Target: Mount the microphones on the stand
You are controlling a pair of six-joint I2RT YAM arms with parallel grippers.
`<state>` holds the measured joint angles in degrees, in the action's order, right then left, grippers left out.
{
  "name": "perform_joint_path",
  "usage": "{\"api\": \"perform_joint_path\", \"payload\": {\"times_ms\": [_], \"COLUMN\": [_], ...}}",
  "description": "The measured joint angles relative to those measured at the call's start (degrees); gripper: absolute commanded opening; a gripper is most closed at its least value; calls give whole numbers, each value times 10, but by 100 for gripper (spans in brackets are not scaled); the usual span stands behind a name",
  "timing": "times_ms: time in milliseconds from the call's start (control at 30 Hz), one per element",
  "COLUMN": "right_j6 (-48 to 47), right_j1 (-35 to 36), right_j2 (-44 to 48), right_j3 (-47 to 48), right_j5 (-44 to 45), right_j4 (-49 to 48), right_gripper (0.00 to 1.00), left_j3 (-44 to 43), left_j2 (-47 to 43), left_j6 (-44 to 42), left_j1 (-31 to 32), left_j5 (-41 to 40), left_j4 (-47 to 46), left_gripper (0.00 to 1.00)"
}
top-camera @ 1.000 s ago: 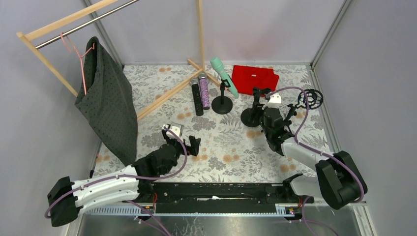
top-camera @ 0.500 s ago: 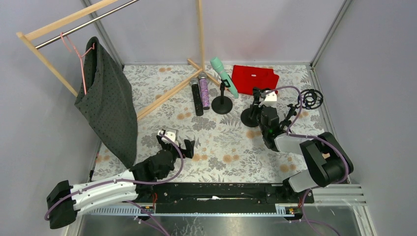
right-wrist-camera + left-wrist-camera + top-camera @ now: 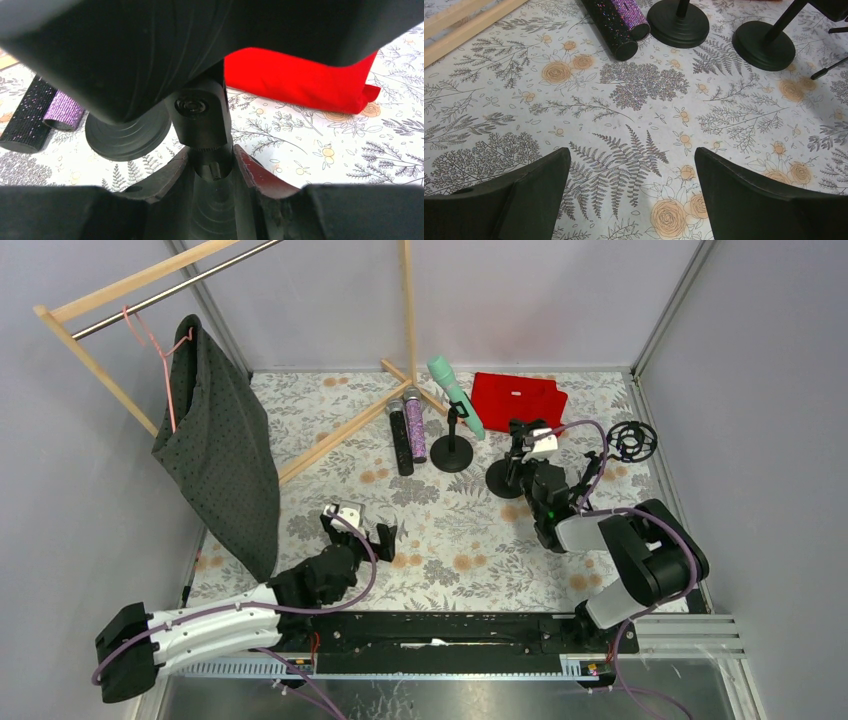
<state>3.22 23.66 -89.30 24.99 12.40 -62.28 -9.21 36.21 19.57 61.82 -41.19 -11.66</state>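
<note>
The mint-green microphone [image 3: 455,396] sits tilted in the clip of a black stand [image 3: 452,453]. The black microphone [image 3: 400,439] and the glittery purple microphone [image 3: 414,426] lie side by side to its left; their ends show in the left wrist view [image 3: 613,26] [image 3: 630,15]. A second, empty stand [image 3: 501,479] is to the right. My right gripper [image 3: 521,447] [image 3: 211,152] is shut around this stand's upper joint [image 3: 201,117]. My left gripper [image 3: 366,536] [image 3: 631,165] is open and empty over the cloth, well short of the microphones.
A red cloth [image 3: 518,399] lies behind the stands. A wooden clothes rack [image 3: 340,430] crosses the back left, with a dark garment [image 3: 218,450] on a pink hanger. A black wire ring [image 3: 633,440] lies at the right. Grey walls enclose the floral tablecloth [image 3: 450,540].
My right arm has folded in and closed the gripper on the second stand, whose base shifted slightly left. My left gripper has drawn back a little toward me.
</note>
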Motion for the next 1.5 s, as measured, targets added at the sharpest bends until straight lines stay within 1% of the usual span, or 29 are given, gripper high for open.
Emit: {"api": "perform_joint_path", "payload": {"times_ms": [167, 300, 500, 567, 767, 833, 900, 1000, 1033, 1133, 1233, 1367, 1433, 1500], "right_j6": [-19, -21, 0, 2, 3, 3, 3, 3, 4, 6, 5, 10, 12, 10], "right_j1": [0, 0, 16, 38, 162, 193, 228, 274, 288, 320, 346, 354, 355, 355], "right_j2": [29, 89, 174, 190, 226, 231, 233, 233, 231, 215, 202, 205, 224, 255], "right_j3": [-38, -53, -92, -102, -125, -126, -126, -126, -126, -126, -126, -127, -128, -128], "right_j5": [-38, -91, -150, -153, -149, -144, -125, -105, -99, -81, -64, -49, -41, -34], "right_j4": [-22, 19, 42, 54, 87, 95, 101, 106, 105, 102, 90, 89, 100, 122], "right_gripper": [0, 0, 0, 0, 0, 0, 0, 6, 10, 24, 43, 67, 75, 79], "left_j3": [0, 0, 0, 0, 0, 0, 0, 0, 0, -1, -12, -46, -68, -92], "left_j2": [14, 18, 18, 18, 25, 25, 24, 17, 15, 10, 13, 48, 79, 114], "left_j6": [-2, -3, -3, -3, -3, -3, -3, 0, 2, 18, 43, 73, 83, 95], "left_j1": [0, 0, 0, 0, 0, 0, 0, 0, 0, 0, 0, 0, -9, -34], "left_j5": [0, 0, 0, 0, 0, 0, -1, -8, -11, -28, -40, -47, -44, -32], "left_j4": [-5, -5, -10, -10, -15, -15, -15, -13, -13, -4, 18, 21, 17, 14], "left_gripper": [98, 98, 98, 98, 98, 98, 98, 99, 99, 99, 99, 99, 99, 99]}}
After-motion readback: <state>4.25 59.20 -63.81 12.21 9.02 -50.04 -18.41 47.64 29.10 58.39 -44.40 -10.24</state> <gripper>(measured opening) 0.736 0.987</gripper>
